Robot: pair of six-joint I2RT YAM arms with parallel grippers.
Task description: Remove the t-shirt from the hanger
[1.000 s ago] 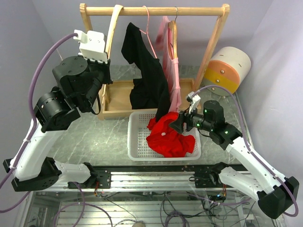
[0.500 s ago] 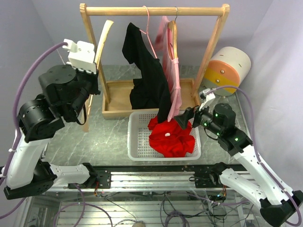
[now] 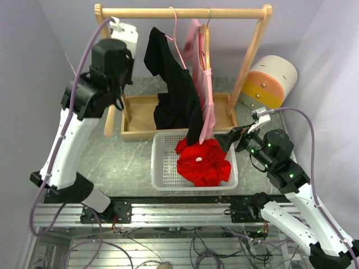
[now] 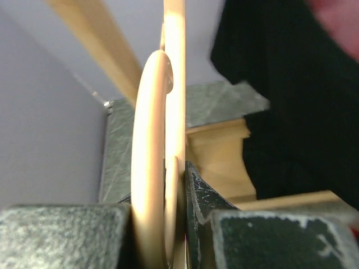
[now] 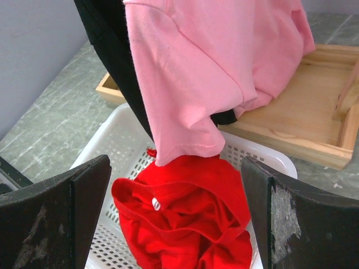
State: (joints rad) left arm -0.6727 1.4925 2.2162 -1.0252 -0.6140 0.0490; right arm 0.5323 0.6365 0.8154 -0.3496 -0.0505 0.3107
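Since a second ago, the right gripper (image 3: 224,140) has let go of the red t-shirt (image 3: 203,163) and drawn back to the right. Its jaws now stand wide apart. The left arm has swung up to the top left of the rack (image 3: 179,12).

The white basket (image 3: 160,168) sits near the table's (image 3: 112,162) front edge, just in front of the rack's wooden base tray (image 3: 140,120). Bare marble lies open to the left of the basket. On the right, the gripper hangs in the gap between the basket's far corner and the rack's slanted post, with a cream, orange and yellow drum (image 3: 272,81) behind it. A black shirt (image 3: 174,95) and a pink shirt (image 3: 205,95) hang low over the basket's back rim.

The t-shirt is a crumpled red heap filling the right half of the basket, with a small white tag showing on top. The pink shirt's hem reaches down to it.

The heap lies just left of and below the right gripper and does not touch it. In the wrist view it sits between the spread fingers. The left gripper (image 4: 162,224) is clamped on the bare wooden hanger (image 4: 148,157), well away from the t-shirt.
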